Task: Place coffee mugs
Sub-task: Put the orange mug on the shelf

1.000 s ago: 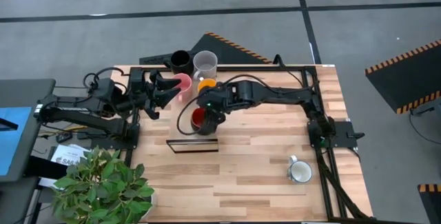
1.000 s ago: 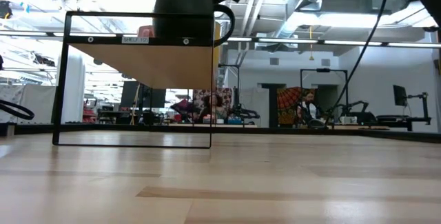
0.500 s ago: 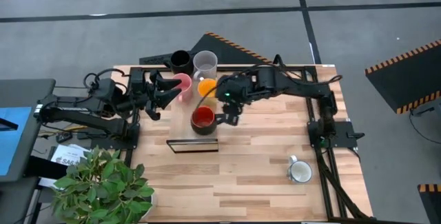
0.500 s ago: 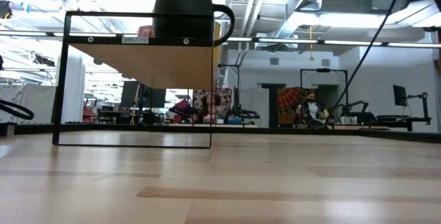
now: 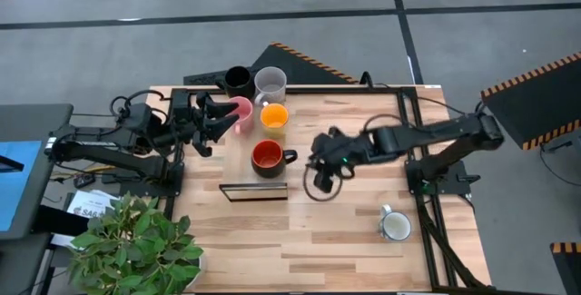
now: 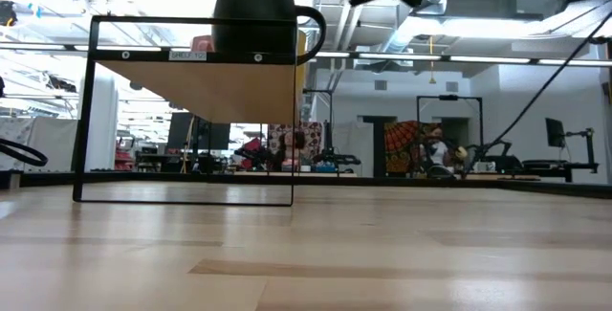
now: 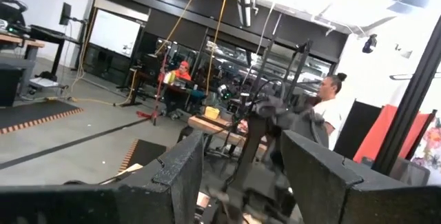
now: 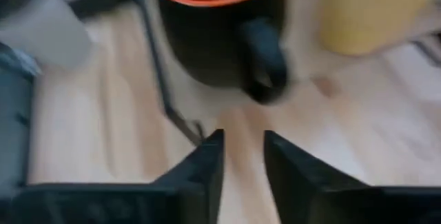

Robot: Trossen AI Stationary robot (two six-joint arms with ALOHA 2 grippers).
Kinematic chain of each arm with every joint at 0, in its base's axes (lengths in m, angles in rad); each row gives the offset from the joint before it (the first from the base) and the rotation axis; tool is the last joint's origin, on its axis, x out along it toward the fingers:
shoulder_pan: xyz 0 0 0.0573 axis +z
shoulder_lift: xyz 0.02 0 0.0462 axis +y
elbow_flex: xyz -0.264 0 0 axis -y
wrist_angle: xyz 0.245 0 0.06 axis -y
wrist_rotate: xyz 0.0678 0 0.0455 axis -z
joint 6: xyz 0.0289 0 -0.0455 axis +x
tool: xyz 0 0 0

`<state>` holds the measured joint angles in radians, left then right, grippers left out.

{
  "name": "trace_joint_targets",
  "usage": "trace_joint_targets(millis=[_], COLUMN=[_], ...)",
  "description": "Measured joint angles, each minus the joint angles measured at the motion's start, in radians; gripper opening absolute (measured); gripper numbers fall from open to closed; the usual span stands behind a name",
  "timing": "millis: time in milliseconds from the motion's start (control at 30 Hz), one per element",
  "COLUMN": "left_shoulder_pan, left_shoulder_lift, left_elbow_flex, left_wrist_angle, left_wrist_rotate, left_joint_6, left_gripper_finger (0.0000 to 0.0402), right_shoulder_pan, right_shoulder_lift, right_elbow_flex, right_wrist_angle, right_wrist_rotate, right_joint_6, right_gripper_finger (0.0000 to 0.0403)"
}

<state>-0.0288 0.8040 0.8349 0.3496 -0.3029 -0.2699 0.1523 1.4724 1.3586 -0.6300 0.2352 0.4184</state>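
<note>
The red-orange mug (image 5: 266,156) is sitting upright on the raised wooden shelf with the black frame (image 5: 253,191), handle pointing toward the right gripper (image 5: 321,179), and is being held by nothing. Black mug (image 5: 238,81), pale grey mug (image 5: 270,83), pink mug (image 5: 241,112) and orange-yellow mug (image 5: 273,115) are grouped at the far edge, close together; whether they touch cannot be told. The white mug (image 5: 396,228) is lying well apart, near the right arm's base, so it is judged to be the remaining one. The right gripper is being carried empty over bare table between the red-orange mug and the white mug; in the right wrist view its fingers (image 8: 207,165) are showing a narrow gap with nothing between them, so partly open. The left gripper (image 5: 218,118) is waiting just beside the pink mug, its fingers (image 7: 180,172) spread apart and empty. For the next step, the white mug is probably best approached from above with the jaws opened wider first, then closed across the rim opposite the handle. The lift is best kept vertical until the table is cleared. When being set down, space should be left beside the red-orange mug's handle so nothing already placed is nudged.
</note>
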Motion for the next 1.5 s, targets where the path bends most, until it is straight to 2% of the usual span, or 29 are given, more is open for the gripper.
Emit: trace_joint_targets(millis=[133, 200, 233, 333, 467, 767, 1000, 1200, 1500], left_shoulder_pan=[0.0, 0.0, 0.0, 0.0, 0.0, 0.0, 0.0, 0.0, 0.0], left_shoulder_lift=[0.0, 0.0, 0.0, 0.0, 0.0, 0.0, 0.0, 0.001, 0.0], left_elbow_flex=[0.0, 0.0, 0.0, 0.0, 0.0, 0.0, 0.0, 0.0, 0.0], left_wrist_angle=[0.0, 0.0, 0.0, 0.0, 0.0, -0.002, -0.002, -0.002, -0.017], left_wrist_rotate=[0.0, 0.0, 0.0, 0.0, 0.0, 0.0, 0.0, 0.0, 0.0], left_joint_6=[0.0, -0.001, -0.003, -0.004, -0.02, -0.022, -0.021, -0.022, -0.024], left_gripper_finger=[0.018, 0.018, 0.018, 0.018, 0.018, 0.018, 0.018, 0.018, 0.018], right_shoulder_pan=[0.041, 0.047, 0.047, 0.042, 0.033, 0.017, -0.001, -0.008, -0.018], right_shoulder_lift=[-0.017, 0.007, 0.024, 0.076, 0.112, 0.119, 0.147, 0.21, 0.334], right_elbow_flex=[-0.155, -0.171, -0.171, -0.171, -0.172, -0.171, -0.169, -0.155, 0.003], right_wrist_angle=[0.311, 0.377, 0.398, 0.46, 0.44, 0.465, 0.552, 0.609, 0.611], right_wrist_rotate=[0.003, 0.008, 0.026, 0.085, 0.167, 0.209, 0.204, 0.131, 0.121], right_joint_6=[0.096, 0.109, 0.109, 0.14, 0.169, 0.168, 0.157, 0.152, 0.103], right_gripper_finger=[0.0057, 0.0021, 0.0017, 0.0021, 0.0017, 0.0017, 0.0017, 0.0017, 0.0017])
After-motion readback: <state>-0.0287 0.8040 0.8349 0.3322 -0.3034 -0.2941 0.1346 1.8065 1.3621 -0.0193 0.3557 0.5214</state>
